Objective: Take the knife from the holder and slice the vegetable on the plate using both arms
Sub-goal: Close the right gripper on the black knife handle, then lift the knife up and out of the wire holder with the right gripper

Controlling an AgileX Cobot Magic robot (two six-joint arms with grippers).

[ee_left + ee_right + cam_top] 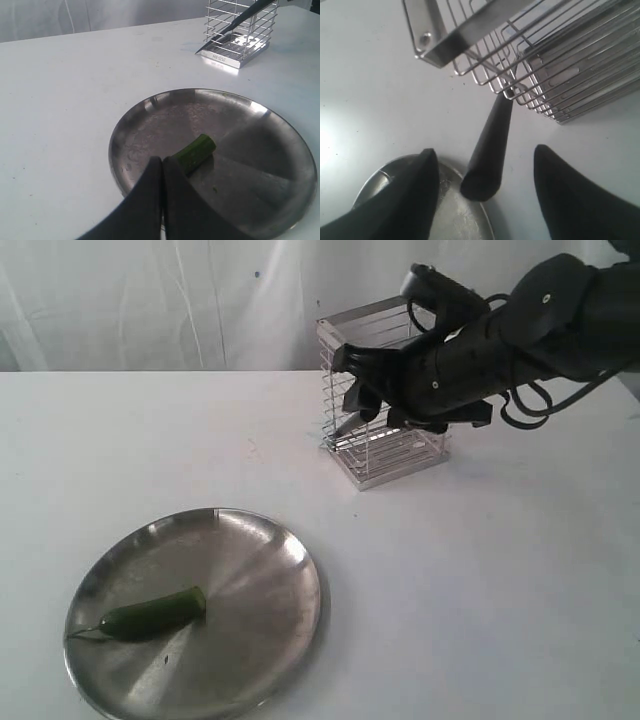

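The silver wire holder (395,452) stands at the back of the table. The dark knife (486,155) leans in it, and its blade (235,22) pokes out through the bars. My right gripper (367,390) is at the holder's top. In the right wrist view it (484,148) is open, with a finger on each side of the black handle and not touching it. The green vegetable (155,613) lies on the steel plate (260,560), stem tail pointing left. My left gripper (162,161) is shut and empty over the plate's rim, its tips hiding the vegetable's (196,151) stem end.
The table is white, with a pale curtain behind it. The right arm's black links and cables (560,330) hang over the back right. The left arm does not show in the exterior view.
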